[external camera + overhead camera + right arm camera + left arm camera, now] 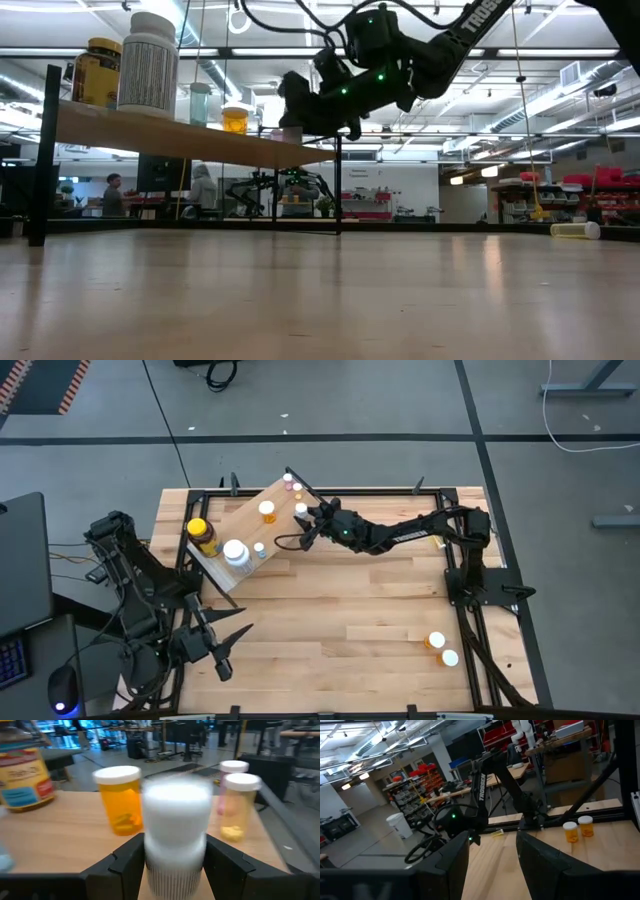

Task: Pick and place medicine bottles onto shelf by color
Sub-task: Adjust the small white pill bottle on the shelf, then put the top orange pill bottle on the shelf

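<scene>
While seven bottles (236,552) crowd shelf (240,520), three (443,649) wait.

The right arm stretches from its base at the right edge toward the far left, wrist raised, its end effector (303,520) with both fingers (127,857) pressed against the sides of a white-capped bottle. The left arm sits folded at the near left corner, its end effector (225,645) parted and empty.

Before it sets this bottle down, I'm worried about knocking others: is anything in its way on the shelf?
Yes. Beyond the white-capped bottle in the right gripper stand an orange vial and a pale vial, flanking its path.
</scene>
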Available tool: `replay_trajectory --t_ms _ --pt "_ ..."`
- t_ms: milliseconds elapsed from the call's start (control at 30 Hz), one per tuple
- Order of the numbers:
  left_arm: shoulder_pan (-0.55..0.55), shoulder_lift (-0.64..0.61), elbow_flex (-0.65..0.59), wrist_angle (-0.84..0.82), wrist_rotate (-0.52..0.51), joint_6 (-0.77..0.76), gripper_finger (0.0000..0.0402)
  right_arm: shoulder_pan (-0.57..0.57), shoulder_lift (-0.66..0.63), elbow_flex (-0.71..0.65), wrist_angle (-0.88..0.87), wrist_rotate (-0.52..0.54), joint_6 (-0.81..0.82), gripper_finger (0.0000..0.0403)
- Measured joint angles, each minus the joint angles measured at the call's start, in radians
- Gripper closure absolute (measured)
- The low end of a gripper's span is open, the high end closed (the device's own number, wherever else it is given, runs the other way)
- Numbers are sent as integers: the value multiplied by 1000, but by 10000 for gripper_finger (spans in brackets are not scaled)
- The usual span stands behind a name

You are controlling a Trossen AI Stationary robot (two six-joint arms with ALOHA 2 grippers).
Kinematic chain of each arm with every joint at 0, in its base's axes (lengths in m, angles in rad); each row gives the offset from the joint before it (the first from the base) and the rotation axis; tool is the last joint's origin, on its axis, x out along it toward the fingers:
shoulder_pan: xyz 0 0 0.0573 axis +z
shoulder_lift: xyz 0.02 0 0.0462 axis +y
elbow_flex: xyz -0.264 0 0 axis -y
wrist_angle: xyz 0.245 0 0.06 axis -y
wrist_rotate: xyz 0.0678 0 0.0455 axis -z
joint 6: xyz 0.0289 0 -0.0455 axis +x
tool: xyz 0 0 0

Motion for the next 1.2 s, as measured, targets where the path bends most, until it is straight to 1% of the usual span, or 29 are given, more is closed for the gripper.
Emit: replay_trajectory --t_ms 400,633,733,833,933,1067,1200 --pt "-1 0 0 2 0 0 230 -26 0 0 -7 10 36 208" --pt "0 0 0 1 0 -2 230 -15 -20 0 -13 11 4 208" --pt "0 0 0 1 0 -2 230 1 -47 0 -21 17 -43 204" --pt "0 0 0 1 0 -2 230 21 -78 0 -56 53 -89 192" --pt "0 0 0 1 0 -2 230 42 -116 0 -113 93 -104 171" --pt "0 0 1 1 0 -2 230 82 -171 0 -231 128 -104 142" --pt "0 0 1 1 0 -4 230 147 -237 0 -396 134 -54 123"
